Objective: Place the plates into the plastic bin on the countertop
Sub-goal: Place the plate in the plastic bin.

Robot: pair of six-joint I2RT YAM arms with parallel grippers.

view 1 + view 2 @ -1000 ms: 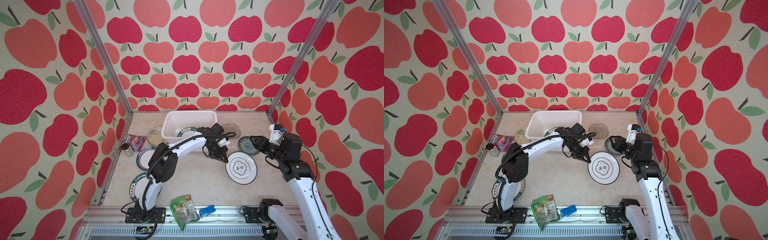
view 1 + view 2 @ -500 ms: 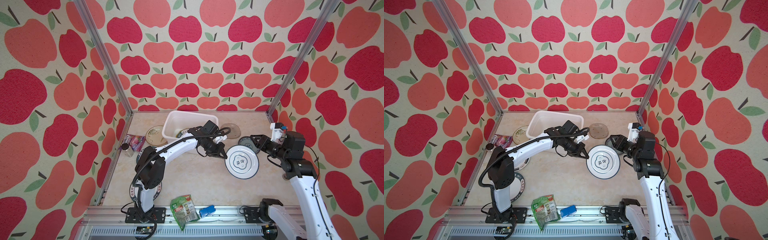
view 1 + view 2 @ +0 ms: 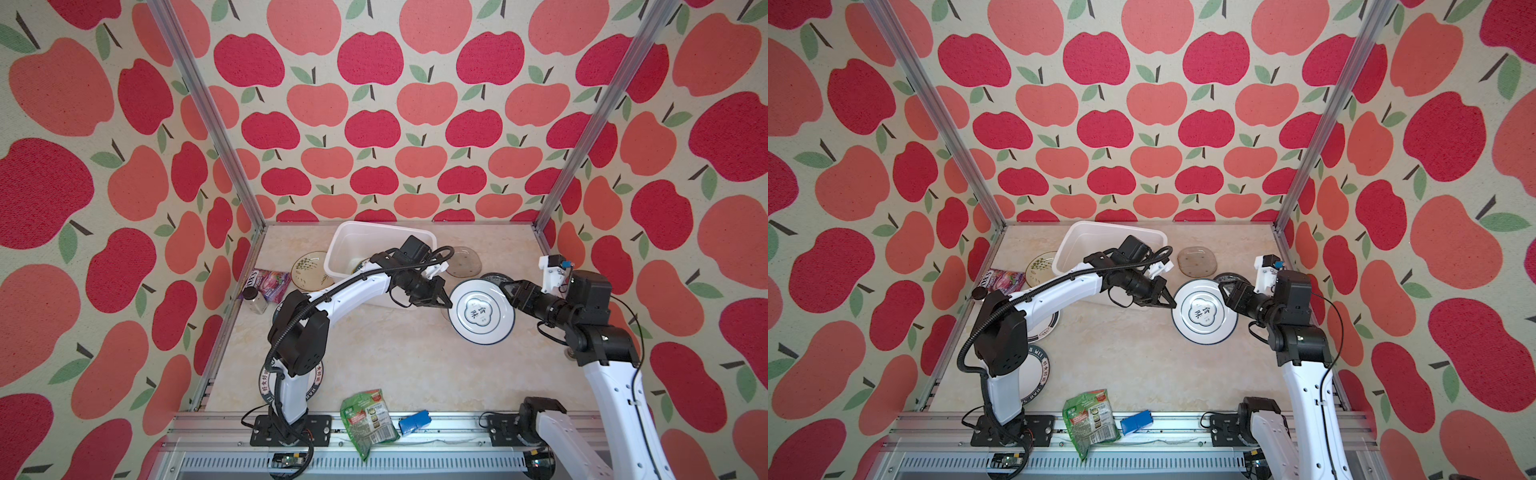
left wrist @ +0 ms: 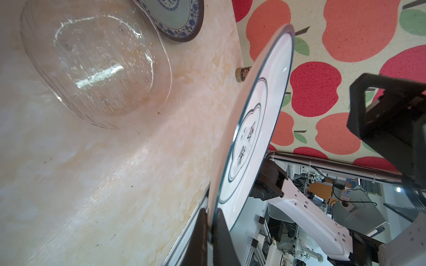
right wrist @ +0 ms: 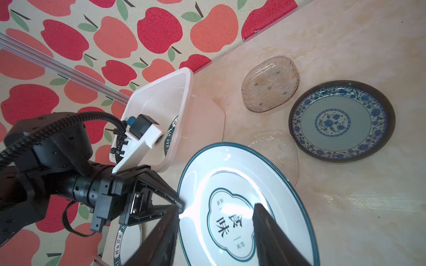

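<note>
While my left pincer [image 3: 447, 302] is clamped tight on the rim of the white plate [image 3: 482, 312], that plate hangs tilted above the countertop [image 3: 395, 353], just beside the bin [image 3: 344, 245]; my right pincer [image 3: 506, 289] stands open at the opposite rim.

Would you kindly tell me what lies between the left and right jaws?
The white teal-rimmed plate, as both top views show: the left jaws pinch its rim, while the right jaws stand open at its opposite edge.
</note>
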